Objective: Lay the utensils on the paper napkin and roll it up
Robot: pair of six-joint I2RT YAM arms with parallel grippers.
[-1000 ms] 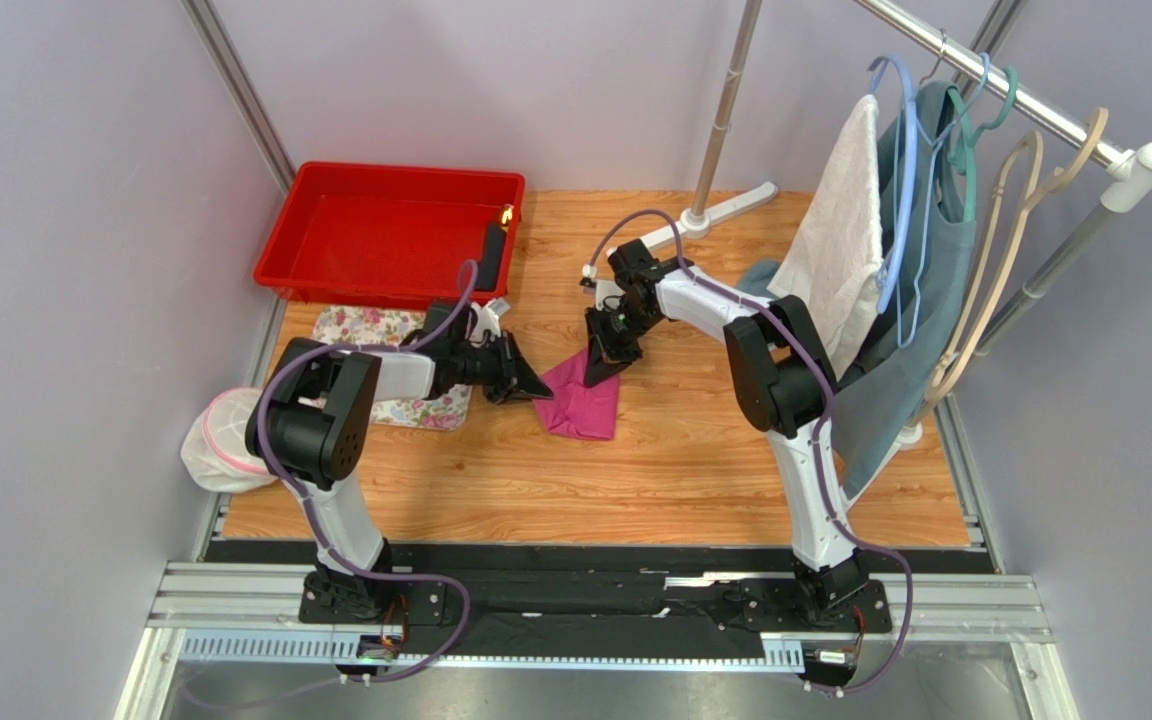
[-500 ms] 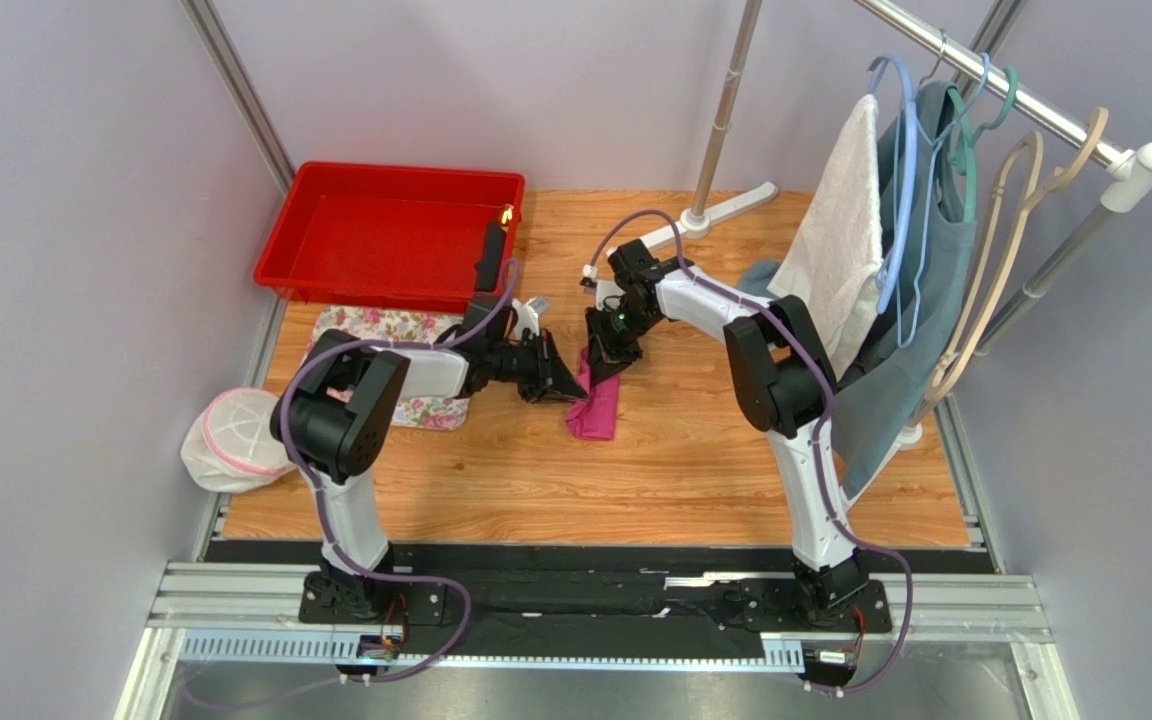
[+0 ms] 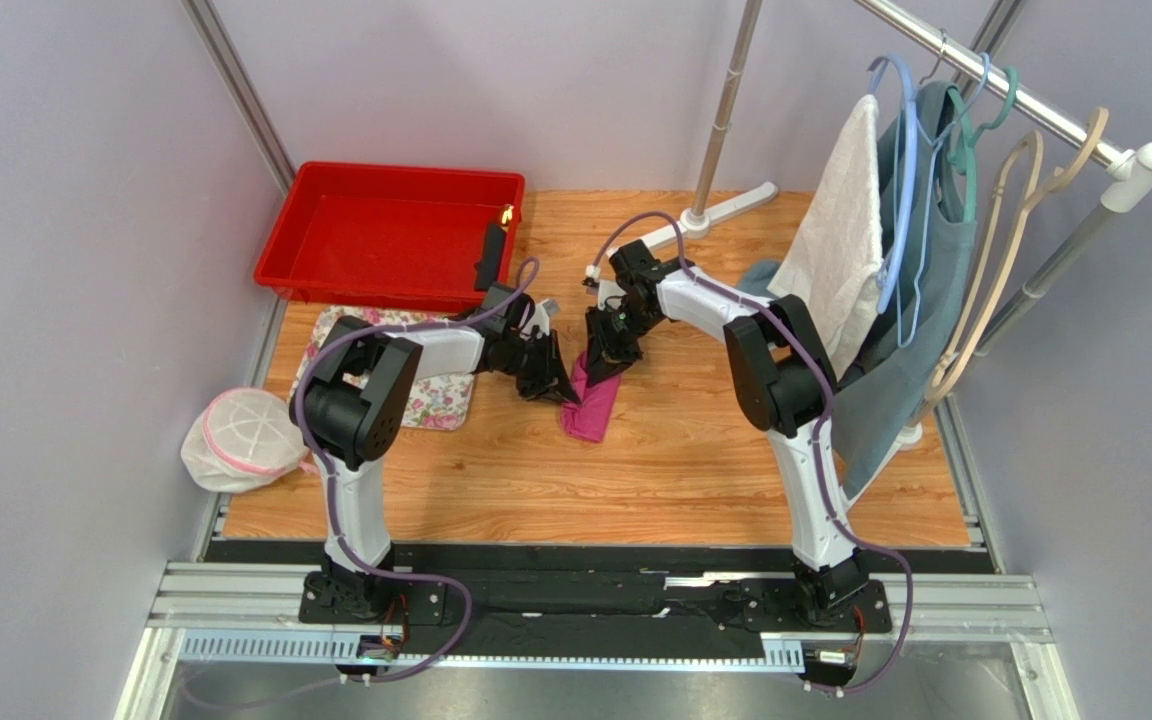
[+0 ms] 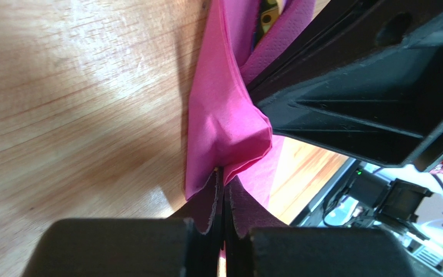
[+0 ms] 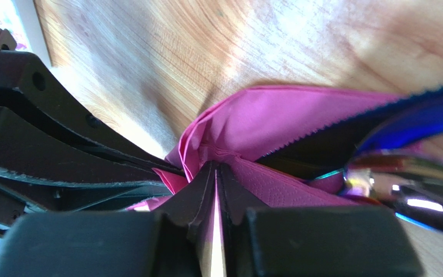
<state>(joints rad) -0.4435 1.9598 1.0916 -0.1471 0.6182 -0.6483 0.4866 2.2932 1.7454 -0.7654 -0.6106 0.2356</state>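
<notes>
I work in a lab test cell, not a home: plain grey panels [image 3: 71,225] box in my wooden desk [image 3: 687,465], my bases are bolted to a metal rail [image 3: 973,608], and props (red tray [image 3: 387,233], clothes rack [image 3: 988,75]) sit around it.

Wooden table [image 3: 717,450] seen from above, with a few things lying on it.
A red tray [image 3: 285,240] sits at the back left corner. Just in front of it lies a white cloth [image 3: 440,402] with a pink flower print, flat on the wood. Near the table's middle lies a magenta napkin [image 3: 591,408], folded into a narrow strip, close to the cloth but apart from it. A white mesh pouch [image 3: 237,438] with a pink rim rests at the left edge. A white rack foot [image 3: 732,207] stands at the back, right of the tray.
</notes>
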